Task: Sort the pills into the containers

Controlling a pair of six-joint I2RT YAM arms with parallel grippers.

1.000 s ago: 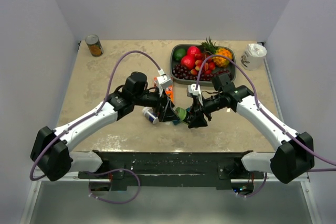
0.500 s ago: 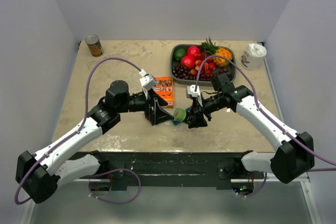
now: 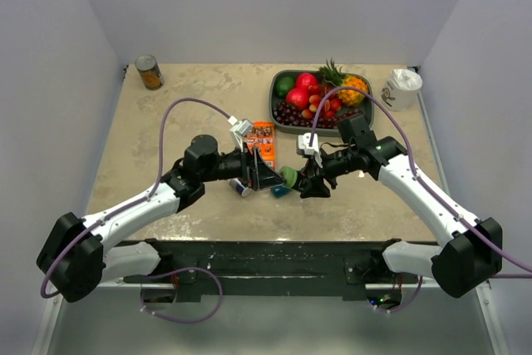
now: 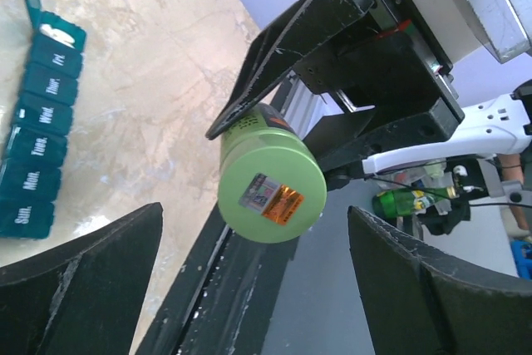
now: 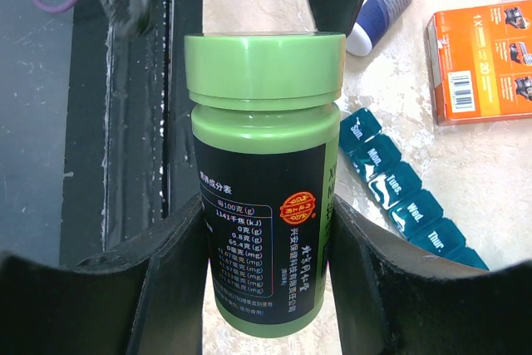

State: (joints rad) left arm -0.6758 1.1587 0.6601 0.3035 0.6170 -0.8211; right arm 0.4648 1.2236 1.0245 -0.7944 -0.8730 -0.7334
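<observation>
My right gripper point(image 5: 262, 288) is shut on a green pill bottle point(image 5: 262, 180) with a black label and a green cap, holding it by the body above the table. In the top view the bottle point(image 3: 288, 177) lies sideways between both grippers. My left gripper point(image 4: 258, 288) is open and empty, and its fingers point(image 4: 83, 288) stand wide on either side of the bottle's cap point(image 4: 270, 193), not touching it. The teal pill organizer strip point(image 4: 37, 147) lies on the table under the bottle, its end lid open with something white inside. It also shows in the right wrist view point(image 5: 407, 197).
A white and blue bottle point(image 5: 378, 6) lies beside the organizer. An orange box point(image 3: 263, 135) lies just behind it. A grey fruit tray point(image 3: 278, 81) is at the back right, a white cup point(image 3: 402, 87) at the far right and a can point(image 3: 149, 71) at the back left.
My left gripper drew back to the left, then came back toward the bottle's cap, still open. My right gripper kept hold of the bottle and shifted slightly.
</observation>
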